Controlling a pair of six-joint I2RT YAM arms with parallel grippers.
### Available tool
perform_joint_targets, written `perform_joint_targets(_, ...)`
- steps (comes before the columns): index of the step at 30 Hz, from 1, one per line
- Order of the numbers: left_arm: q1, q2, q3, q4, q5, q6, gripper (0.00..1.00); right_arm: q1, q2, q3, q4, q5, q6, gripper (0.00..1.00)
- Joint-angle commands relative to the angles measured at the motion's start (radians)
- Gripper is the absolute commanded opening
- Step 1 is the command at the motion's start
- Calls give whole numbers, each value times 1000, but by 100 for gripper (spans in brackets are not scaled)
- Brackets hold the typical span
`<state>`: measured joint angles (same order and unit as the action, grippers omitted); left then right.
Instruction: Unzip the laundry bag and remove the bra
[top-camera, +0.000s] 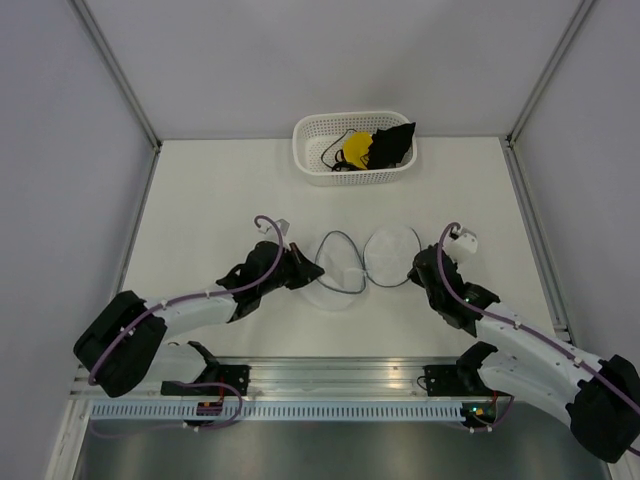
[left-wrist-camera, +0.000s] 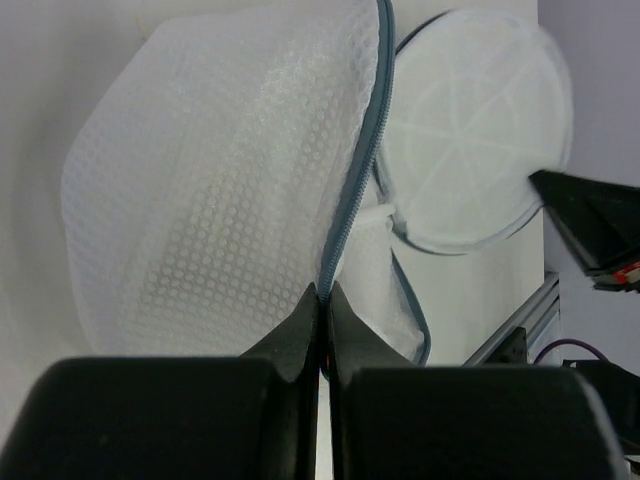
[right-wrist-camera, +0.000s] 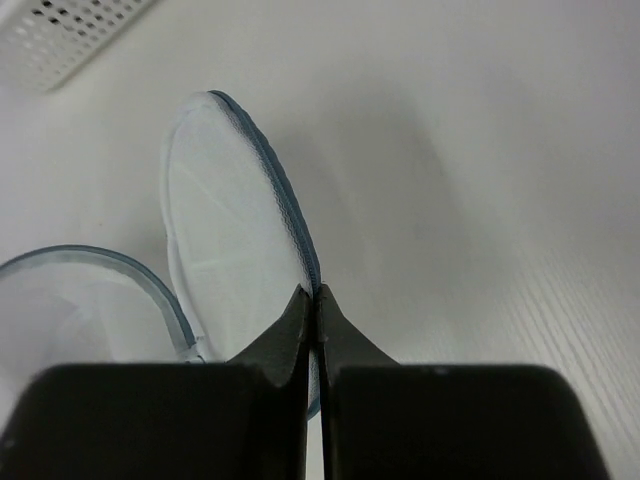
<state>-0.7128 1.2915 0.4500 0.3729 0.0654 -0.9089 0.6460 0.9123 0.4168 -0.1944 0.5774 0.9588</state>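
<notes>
The laundry bag (top-camera: 390, 255) lies unzipped at mid-worktop (top-camera: 200, 210), its two disc halves spread side by side. The left hand (left-wrist-camera: 323, 300) is clenched on the dark zipper rim (left-wrist-camera: 350, 200) of the left half, with mesh bulging above it. The right hand (right-wrist-camera: 312, 300) is clenched on the rim of the right half, which is tilted up. The bra (top-camera: 375, 148) lies in the white basket (top-camera: 312, 168) at the far edge, well apart from the bag.

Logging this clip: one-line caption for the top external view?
Left gripper and right gripper each pinch the unzipped laundry bag by its rim; the bra lies in the white basket beyond.
</notes>
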Motion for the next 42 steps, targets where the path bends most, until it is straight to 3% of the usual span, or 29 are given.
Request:
perform_joint_targets(1, 1, 28, 53, 81, 60, -21, 2, 4, -13, 134, -123, 142, -136, 1)
perform_joint_targets(4, 1, 49, 65, 139, 92, -25, 24, 3, 37, 227, -184, 171, -228, 0)
perform_joint_targets(5, 1, 54, 65, 161, 100, -28, 41, 4, 65, 264, -210, 188, -242, 0)
perform_joint_targets(7, 3, 71, 72, 219, 125, -44, 60, 10, 88, 293, -217, 234, -304, 0)
perform_joint_targets(8, 1, 77, 78, 231, 132, -48, 78, 14, 111, 322, -224, 260, -316, 0)
perform_joint_targets(11, 1, 89, 92, 264, 143, -65, 99, 23, 149, 375, -231, 323, -385, 0)
perform_joint_targets(21, 1, -67, 10, 169, -19, -81, 100, 132, 318, 504, -157, 455, -670, 0)
perform_joint_targets(28, 3, -233, -56, 5, -168, -99, 100, 317, 502, 539, 40, 507, -906, 1)
perform_joint_targets(36, 3, -336, -89, -135, -283, -120, 100, 452, 591, 527, 185, 320, -1058, 0)
perform_joint_targets(42, 3, -345, -115, -101, -282, -128, 100, 494, 565, 491, 231, -8, -1054, 8)
